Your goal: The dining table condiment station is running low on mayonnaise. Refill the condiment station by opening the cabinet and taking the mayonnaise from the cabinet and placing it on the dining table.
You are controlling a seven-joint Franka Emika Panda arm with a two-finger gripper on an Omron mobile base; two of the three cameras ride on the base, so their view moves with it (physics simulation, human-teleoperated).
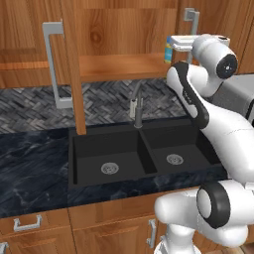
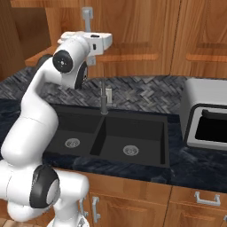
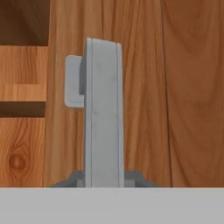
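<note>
Tool (image 3: 103,177) — clenched on silver bar handle (image 3: 103,109) | cabinet (image 3: 175,87) door behind — wood

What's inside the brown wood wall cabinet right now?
Through the brown wood wall cabinet's open left door, a bare wooden shelf, and at its right end a small blue-lidded, pale yellow mayonnaise jar. The white arm and the right door hide the rest.
</note>
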